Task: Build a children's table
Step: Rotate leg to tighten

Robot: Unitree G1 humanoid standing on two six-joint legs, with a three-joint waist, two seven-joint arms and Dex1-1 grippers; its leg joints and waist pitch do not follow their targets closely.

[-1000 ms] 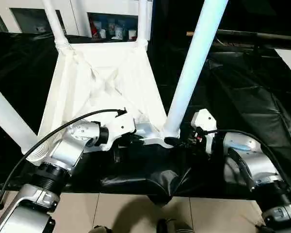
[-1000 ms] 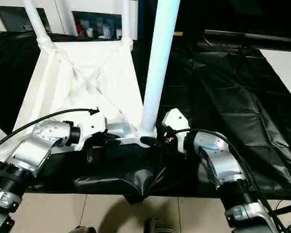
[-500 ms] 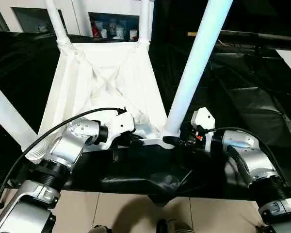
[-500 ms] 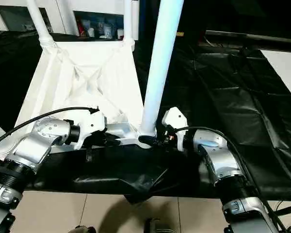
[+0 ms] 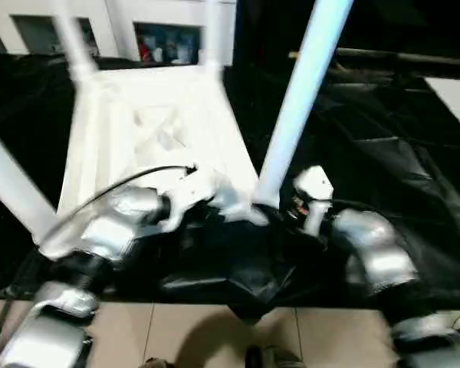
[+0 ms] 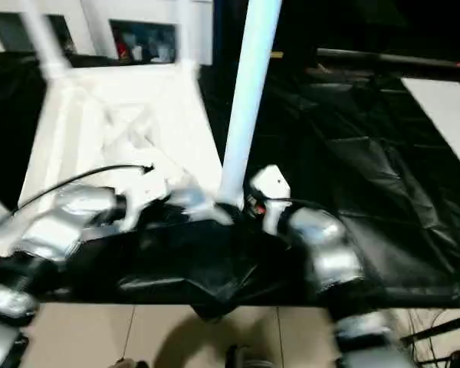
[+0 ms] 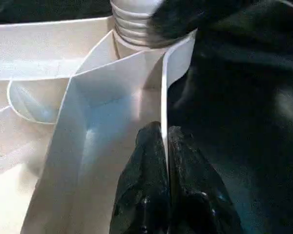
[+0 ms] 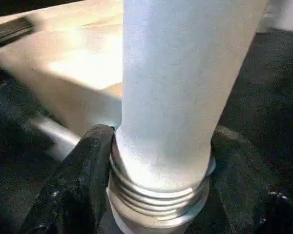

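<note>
Left eye view is showing the children's table (image 5: 157, 126) lying upside down on a surface draped in crinkled black sheeting (image 5: 399, 161), with its ribbed underside facing up. Tiled floor (image 5: 215, 333) is showing along the near edge, and white cabinets with a dark shelf of small items (image 5: 169, 42) are standing behind the far edge. A leg (image 5: 11, 188) is rising at the near left corner, and two more are standing at the far corners, one of them a far leg (image 5: 73, 42).

On the left, the left gripper (image 7: 165, 146) is clenching on the thin upright rim of the tabletop (image 7: 164, 92), one black finger pressing on each face of that wall, close to the near right corner socket. Its cable (image 5: 115, 192) is arching over the silver forearm and partly covering the tabletop's near edge.

Further right, the right gripper (image 8: 158, 161) is grasping the near right leg (image 5: 299, 100) at its ribbed base, its fingers (image 8: 83, 180) wrapping both sides of the threaded collar where the leg is meeting the socket. That leg is standing upright between the two grippers, which are working near each other at the same corner.
</note>
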